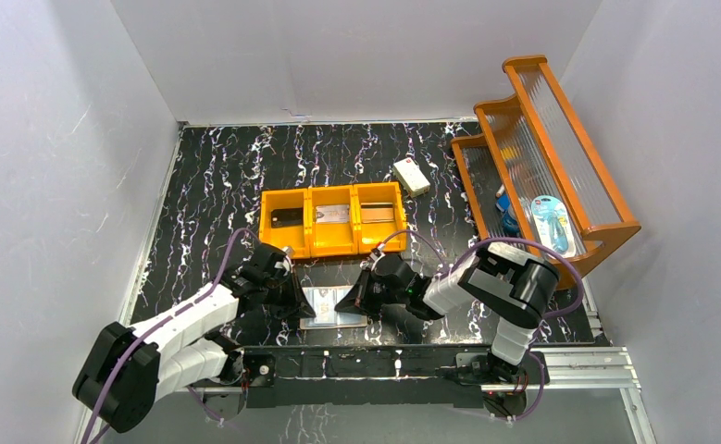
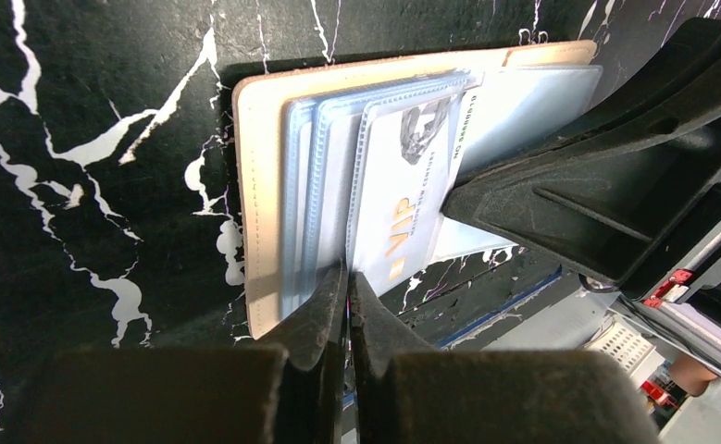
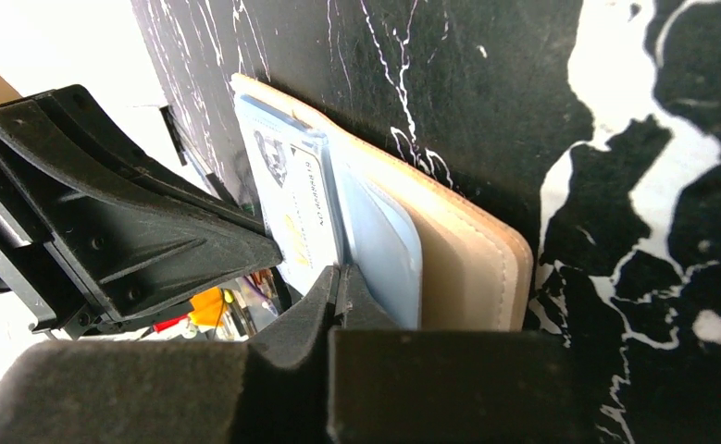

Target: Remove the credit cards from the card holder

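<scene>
The card holder [image 1: 330,308] lies open near the table's front edge, between my two grippers. The left wrist view shows its peach cover [image 2: 259,185], pale blue pockets and a white credit card [image 2: 403,194] marked VIP sitting in a pocket. My left gripper [image 2: 347,277] is shut, pinching the pocket edge beside that card. My right gripper [image 3: 341,276] is shut too, nipping the card's [image 3: 296,203] opposite edge next to the pale blue pocket. From above, the left gripper [image 1: 293,298] and right gripper [image 1: 354,298] face each other across the holder.
An orange three-compartment bin [image 1: 332,246] stands just behind the holder, with a black card [image 1: 285,216], a silver card [image 1: 335,215] and another card [image 1: 382,213] in it. A white box [image 1: 412,176] lies farther back. A wooden rack [image 1: 541,157] fills the right side.
</scene>
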Controlling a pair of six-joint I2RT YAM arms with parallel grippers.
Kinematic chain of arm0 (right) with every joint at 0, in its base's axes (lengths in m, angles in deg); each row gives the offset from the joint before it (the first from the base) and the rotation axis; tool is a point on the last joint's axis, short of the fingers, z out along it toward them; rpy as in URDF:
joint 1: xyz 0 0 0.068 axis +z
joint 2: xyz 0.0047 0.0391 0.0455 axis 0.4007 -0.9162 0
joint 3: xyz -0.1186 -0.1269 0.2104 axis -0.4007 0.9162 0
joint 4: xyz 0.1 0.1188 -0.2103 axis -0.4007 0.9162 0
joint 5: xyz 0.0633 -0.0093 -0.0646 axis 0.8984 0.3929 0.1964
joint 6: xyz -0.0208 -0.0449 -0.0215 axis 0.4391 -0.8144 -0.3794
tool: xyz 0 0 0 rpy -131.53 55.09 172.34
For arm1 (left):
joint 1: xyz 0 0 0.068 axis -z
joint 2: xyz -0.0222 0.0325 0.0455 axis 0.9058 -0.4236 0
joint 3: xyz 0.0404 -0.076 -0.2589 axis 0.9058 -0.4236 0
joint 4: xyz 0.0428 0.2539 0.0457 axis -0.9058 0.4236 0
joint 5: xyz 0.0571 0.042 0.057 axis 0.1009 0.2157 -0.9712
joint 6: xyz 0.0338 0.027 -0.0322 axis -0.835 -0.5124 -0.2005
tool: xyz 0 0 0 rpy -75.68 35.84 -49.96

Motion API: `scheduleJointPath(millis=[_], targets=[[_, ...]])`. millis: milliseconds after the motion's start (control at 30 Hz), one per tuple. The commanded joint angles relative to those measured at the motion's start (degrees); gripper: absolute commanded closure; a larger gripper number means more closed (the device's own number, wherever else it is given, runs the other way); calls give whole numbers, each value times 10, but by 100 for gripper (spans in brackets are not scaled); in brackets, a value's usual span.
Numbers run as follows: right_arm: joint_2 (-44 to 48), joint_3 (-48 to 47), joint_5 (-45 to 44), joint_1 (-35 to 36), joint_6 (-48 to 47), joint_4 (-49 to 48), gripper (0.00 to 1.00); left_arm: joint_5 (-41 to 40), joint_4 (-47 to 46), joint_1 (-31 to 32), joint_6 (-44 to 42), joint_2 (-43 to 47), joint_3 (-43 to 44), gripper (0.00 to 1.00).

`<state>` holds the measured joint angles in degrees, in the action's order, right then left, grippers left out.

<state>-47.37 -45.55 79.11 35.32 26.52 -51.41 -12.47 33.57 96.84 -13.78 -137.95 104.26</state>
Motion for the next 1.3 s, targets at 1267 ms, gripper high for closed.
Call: scheduleJointPath(millis=[1267], targets=[[41,34,0,-22,7,31,95,13,0,1,-6,9,2,100]])
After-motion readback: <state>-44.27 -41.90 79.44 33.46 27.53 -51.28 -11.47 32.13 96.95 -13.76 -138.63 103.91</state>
